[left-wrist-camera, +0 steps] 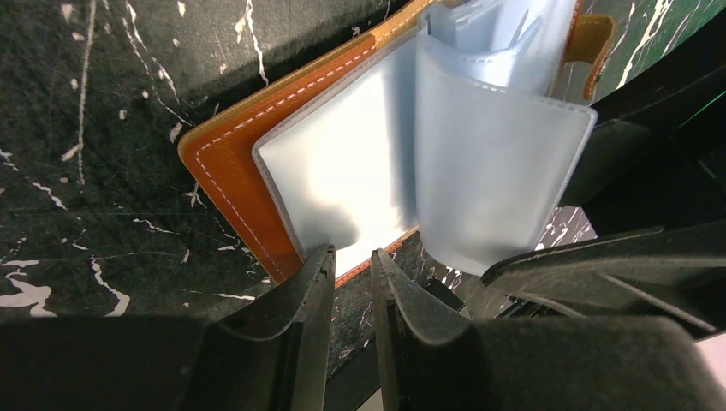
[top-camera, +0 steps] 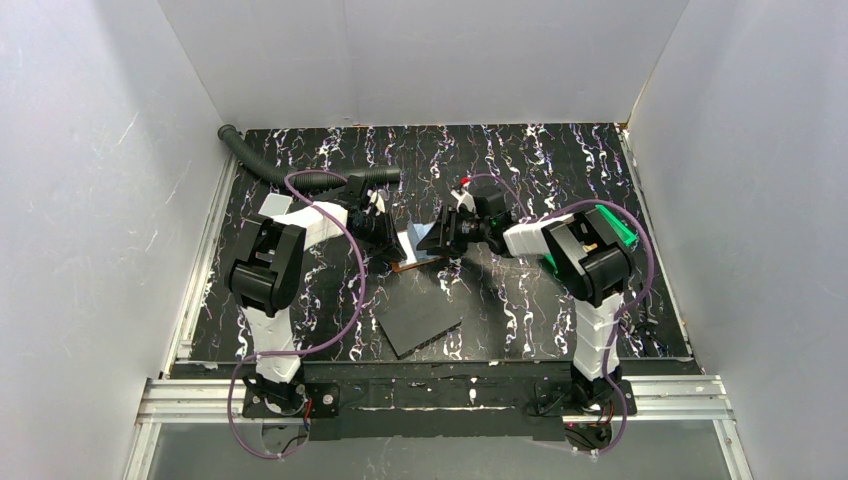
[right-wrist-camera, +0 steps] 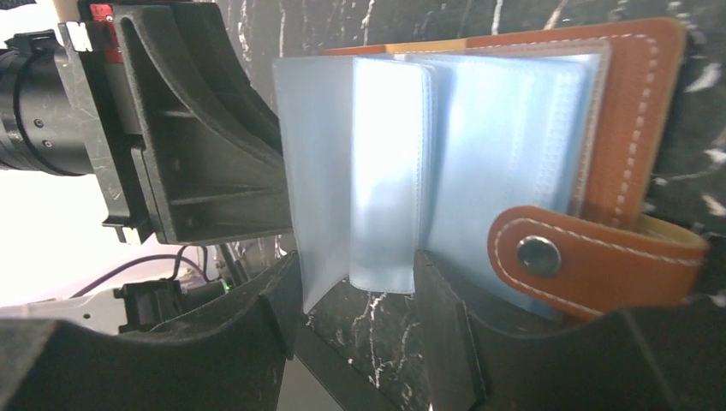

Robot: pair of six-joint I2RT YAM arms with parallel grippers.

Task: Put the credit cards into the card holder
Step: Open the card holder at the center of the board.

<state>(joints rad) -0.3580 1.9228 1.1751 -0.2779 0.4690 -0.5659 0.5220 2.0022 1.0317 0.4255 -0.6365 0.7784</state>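
Surface: black, white-veined table boxed in by white walls.
Left gripper: jaws only a narrow slit apart, at the edge of the card holder; cannot tell whether they pinch it.
Right gripper: jaws wide, clear plastic sleeves standing between them.
Card holder: lying open between both grippers, sleeves fanned up, snap tab unfastened.
Beyond: dark grey slab nearer the bases; black hose at back left.

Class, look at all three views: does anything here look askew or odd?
Yes. The card holder lies open with its clear sleeves fanned upright rather than flat, and they look empty. A black ribbed hose lies at the far left, unrelated to the job.
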